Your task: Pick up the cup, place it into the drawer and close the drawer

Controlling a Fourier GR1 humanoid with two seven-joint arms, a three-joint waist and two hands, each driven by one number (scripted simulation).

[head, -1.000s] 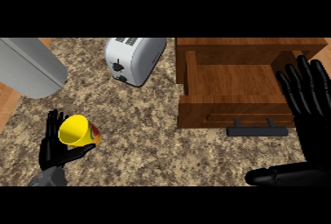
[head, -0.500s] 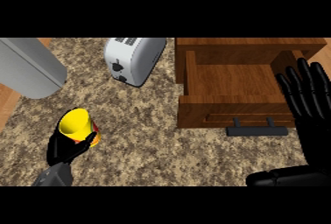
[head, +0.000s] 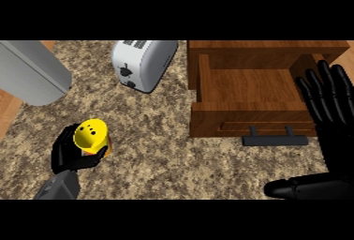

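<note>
1. The robot's left hand [head: 72,154] is at the lower left of the speckled brown stone counter [head: 166,154], its black fingers and thumb curled round the yellow cup [head: 91,133].
2. The yellow cup is tilted, its open mouth facing up toward the viewer, with an orange patch visible at its lower side. It is well apart from the drawer.
3. The brown wooden drawer [head: 252,91] stands open at the upper right, with a black bar handle [head: 274,139] on its front.
4. The robot's right hand [head: 332,101] is at the right edge over the drawer's right side, fingers straight and spread, holding nothing.
5. A white two-slot toaster [head: 143,63] sits left of the drawer; a grey rounded metal object [head: 31,72] lies at the upper left.
</note>
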